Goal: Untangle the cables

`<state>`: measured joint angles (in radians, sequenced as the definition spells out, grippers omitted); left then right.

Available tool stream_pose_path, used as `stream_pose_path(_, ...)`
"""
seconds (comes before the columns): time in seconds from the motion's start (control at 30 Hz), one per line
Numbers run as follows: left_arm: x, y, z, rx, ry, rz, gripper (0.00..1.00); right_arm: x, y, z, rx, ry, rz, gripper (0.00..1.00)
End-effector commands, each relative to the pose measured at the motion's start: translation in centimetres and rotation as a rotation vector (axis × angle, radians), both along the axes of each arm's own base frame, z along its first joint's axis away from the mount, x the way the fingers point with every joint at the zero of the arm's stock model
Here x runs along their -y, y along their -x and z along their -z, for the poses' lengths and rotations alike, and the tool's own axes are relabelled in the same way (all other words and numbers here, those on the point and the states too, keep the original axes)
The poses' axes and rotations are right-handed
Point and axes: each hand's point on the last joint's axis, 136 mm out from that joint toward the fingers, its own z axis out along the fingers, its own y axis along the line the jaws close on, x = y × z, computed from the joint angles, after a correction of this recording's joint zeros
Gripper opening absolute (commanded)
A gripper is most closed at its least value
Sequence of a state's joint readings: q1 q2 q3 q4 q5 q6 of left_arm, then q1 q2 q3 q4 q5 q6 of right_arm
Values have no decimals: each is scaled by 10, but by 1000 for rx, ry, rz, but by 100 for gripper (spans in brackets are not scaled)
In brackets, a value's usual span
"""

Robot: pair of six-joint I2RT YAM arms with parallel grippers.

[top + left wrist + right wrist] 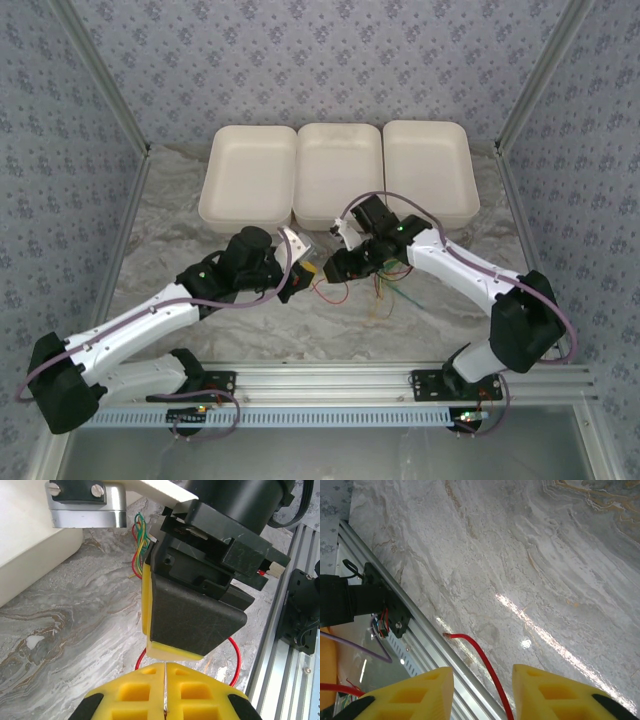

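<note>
Barely begun, I judge: the cables [380, 285] lie bunched on the counter [330, 335], the left end effector [165, 667] pinched shut, the right end effector [482, 671] part-open astride 1 red strand [477, 647].

Walls [330, 60] round my cell: blue-grey wallpaper with a small repeating floral print, filling the top and both sides of the top view. Bare metal posts [100, 68] slant in at upper left and upper right. Table [320, 335]: grey marble-look top with tan veins. Three white trays [340, 170] sit side by side along its far edge, centre frame. An aluminium rail [330, 380] crosses the bottom, with a slotted white strip [300, 415] just below it. In my right wrist view, a bright glare streak [525, 642] lies on the tabletop mid-frame. Lighting is even, shadows soft.
</note>
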<state>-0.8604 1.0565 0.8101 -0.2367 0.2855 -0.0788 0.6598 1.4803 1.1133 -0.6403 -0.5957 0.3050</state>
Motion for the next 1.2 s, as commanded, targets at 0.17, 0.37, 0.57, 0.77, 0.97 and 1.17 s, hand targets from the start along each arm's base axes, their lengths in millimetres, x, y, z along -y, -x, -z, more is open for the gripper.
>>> stream_pose_path(0.17,6,4,-17,26,21,38,0,-5,7,1,-30,-27,-33,34)
stream_pose_path(0.37,5,6,-18,30,11,48,0,-4,13,3,-42,-28,-61,36)
stream_pose_path(0.57,4,7,-20,34,4,58,0,2,18,11,-48,1,-71,40)
stream_pose_path(0.77,3,8,-17,27,-3,63,0,3,17,9,-51,-26,-64,29)
stream_pose_path(0.97,3,9,-16,21,-2,61,0,4,11,3,-36,-50,-36,4)
stream_pose_path(1.17,-6,-7,-5,-30,17,-98,0,18,-19,-22,97,-105,127,0)
